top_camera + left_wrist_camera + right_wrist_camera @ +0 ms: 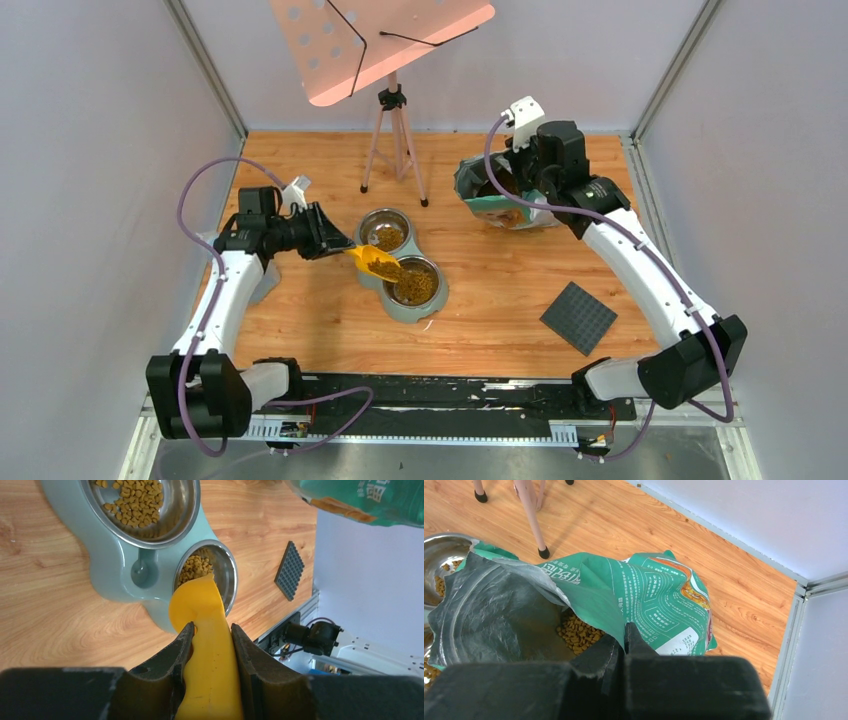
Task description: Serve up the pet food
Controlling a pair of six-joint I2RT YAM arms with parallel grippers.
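Left claw (342,248) is clamped on the handle of a yellow plastic scoop (374,259) in the overhead view. The scoop's head is tipped over the nearer steel bowl (413,283) of a grey-green twin feeder (398,308). Pet food (388,268), small brown pellets, lies in the scoop and in both round metal bowls. Across the wood-grain worktop (300,330), the right arm (640,260) reaches to the mouth of a crumpled teal-green bag (497,205). A black square studded mat (578,317) lies flat near that arm. A pink perforated stand (380,40) on a tripod rises at the back.

From the left wrist, two dark ribbed fingers (177,655) press the smooth, glossy scoop handle from either side. The scoop's rounded lip overhangs the rim of the nearer steel bowl, where pellets are heaped against one wall. The farther bowl (175,515) holds a looser scatter. The feeder's matte plastic has a soft, rounded outline with a dimple between the bowls.

From the right wrist, the right claw (625,636) has its black fingers drawn together, pinching the creased edge of the bag's rim. The bag gapes open, its lining a wrinkled silvery-grey foil. A heap of pet food shows inside, just beside the fingers. The bag's outside is green with white print.
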